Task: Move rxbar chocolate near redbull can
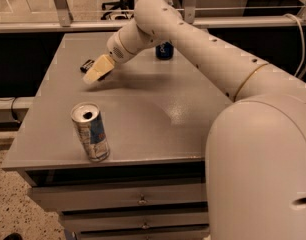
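The redbull can (90,132) stands upright near the table's front left edge, silver with blue panels and a dark opening on top. The rxbar chocolate (87,64) is a small black wrapper lying flat at the table's far left; only its left end and a bit of its right end show, the rest is hidden behind my gripper. My gripper (96,71) reaches in from the right on the long white arm and sits right over the bar, low above the table.
A dark blue can (164,50) stands at the back of the grey table (158,114), partly hidden by my arm. Drawers with small handles (141,200) run under the table's front edge. A railing runs behind the table.
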`<state>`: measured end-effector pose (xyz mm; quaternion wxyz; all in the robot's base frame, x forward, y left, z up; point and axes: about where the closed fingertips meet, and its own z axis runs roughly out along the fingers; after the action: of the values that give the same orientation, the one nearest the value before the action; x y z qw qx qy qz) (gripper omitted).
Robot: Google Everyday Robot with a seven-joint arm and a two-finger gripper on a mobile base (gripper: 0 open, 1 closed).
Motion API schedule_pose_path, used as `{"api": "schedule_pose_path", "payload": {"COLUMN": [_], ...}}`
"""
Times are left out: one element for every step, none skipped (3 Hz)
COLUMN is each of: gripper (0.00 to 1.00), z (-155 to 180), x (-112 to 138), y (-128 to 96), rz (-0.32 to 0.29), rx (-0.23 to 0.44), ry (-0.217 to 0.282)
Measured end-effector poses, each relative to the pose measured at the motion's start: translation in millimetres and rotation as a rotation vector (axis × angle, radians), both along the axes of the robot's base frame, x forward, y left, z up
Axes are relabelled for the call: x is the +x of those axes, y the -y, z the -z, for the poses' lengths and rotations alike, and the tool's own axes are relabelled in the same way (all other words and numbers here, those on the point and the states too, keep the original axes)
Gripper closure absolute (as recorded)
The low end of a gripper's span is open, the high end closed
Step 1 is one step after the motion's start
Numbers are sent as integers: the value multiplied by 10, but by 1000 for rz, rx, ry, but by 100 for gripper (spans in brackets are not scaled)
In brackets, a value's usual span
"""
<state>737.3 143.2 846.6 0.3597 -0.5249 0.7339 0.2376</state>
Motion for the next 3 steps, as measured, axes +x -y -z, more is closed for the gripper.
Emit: {"api": "schedule_pose_path", "payload": {"gripper": [15, 39, 70], "z": [31, 59, 27], "x": [-5, -22, -35], "y": [-121, -201, -220], "rz": [0, 4, 10], "rx": [11, 22, 37], "ry": [-22, -34, -33]}}
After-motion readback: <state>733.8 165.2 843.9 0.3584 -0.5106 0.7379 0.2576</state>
